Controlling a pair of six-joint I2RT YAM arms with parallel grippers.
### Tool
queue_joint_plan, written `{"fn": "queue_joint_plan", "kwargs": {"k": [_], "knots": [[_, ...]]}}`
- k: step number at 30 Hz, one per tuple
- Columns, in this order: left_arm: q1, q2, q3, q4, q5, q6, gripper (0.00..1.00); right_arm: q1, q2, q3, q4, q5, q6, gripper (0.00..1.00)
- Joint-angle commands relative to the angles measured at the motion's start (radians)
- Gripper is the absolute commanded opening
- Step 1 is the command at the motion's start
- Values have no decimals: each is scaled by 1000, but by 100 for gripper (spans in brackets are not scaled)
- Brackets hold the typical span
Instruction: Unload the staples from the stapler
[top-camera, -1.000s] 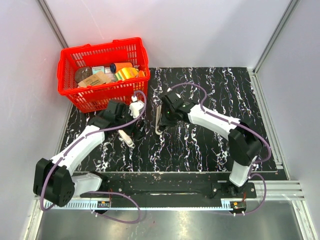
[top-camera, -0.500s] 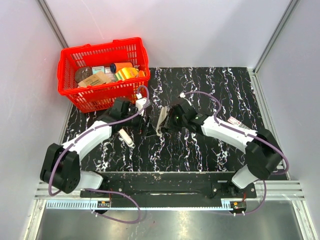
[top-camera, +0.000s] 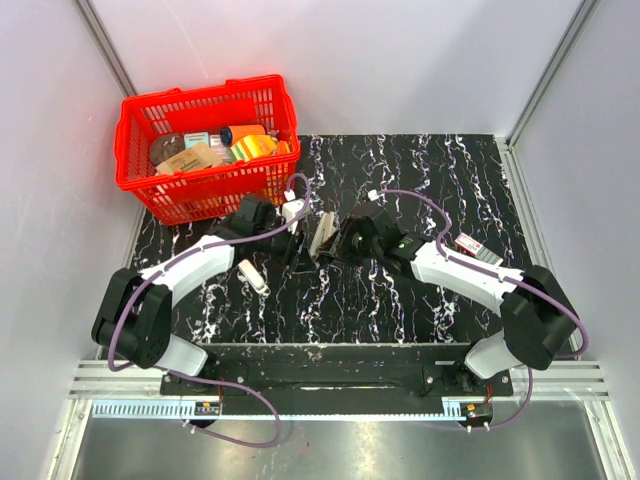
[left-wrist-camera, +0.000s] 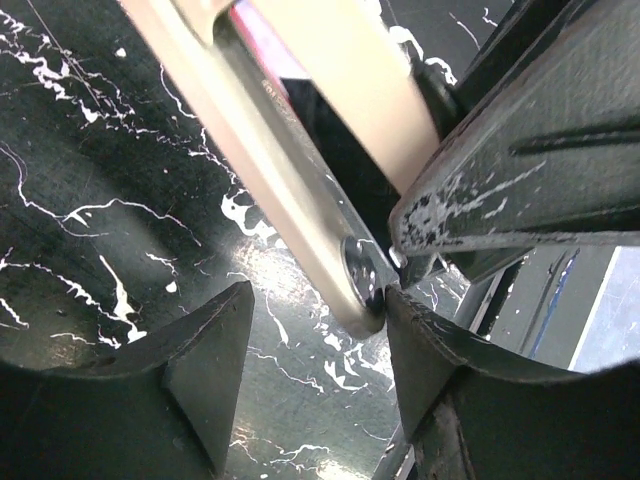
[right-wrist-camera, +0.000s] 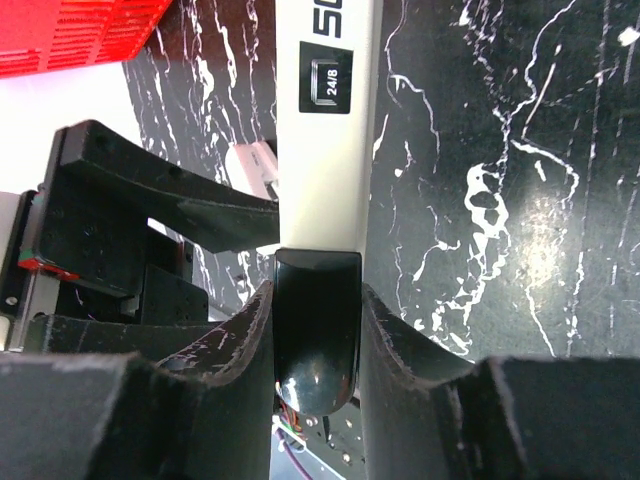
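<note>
Closing left pincer (left-wrist-camera: 318, 315), stapler (left-wrist-camera: 280, 170) end between

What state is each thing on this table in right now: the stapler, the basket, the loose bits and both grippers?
Small cream-white stapler: clamped at its dark end by the right gripper, metal tip between the left gripper fingers.
Right gripper: shut on the stapler.
Left gripper: open, jaws either side of the tip.
Red plastic basket: upright, loaded with packaged goods.
White oblong piece: lying loose on the black marbled table.
Small red-and-white box: lying loose.
</note>
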Motion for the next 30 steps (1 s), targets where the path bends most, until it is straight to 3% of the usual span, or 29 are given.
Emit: {"fn": "queue_joint_plan", "kwargs": {"k": [1, 5, 6, 9, 12, 23, 30], "knots": [[0, 3, 50, 48, 59, 25, 59, 7, -47, 2, 143, -61, 43, 0], [0, 3, 46, 36, 91, 44, 54, 7, -47, -13, 195, -74, 52, 0], [0, 6, 47, 27, 94, 54, 48, 7, -45, -15, 200, -78, 50, 0], [0, 9, 60, -9, 84, 96, 17, 7, -57, -15, 192, -68, 38, 0], [0, 3, 75, -32, 64, 128, 4, 7, -58, -15, 186, -77, 23, 0], [-2, -29, 57, -26, -177, 338, 0, -40, -54, -10, 29, -110, -179, 0], [-16, -79, -23, 100, -405, 484, 0, -108, -7, -4, -43, -180, -374, 0]]}}
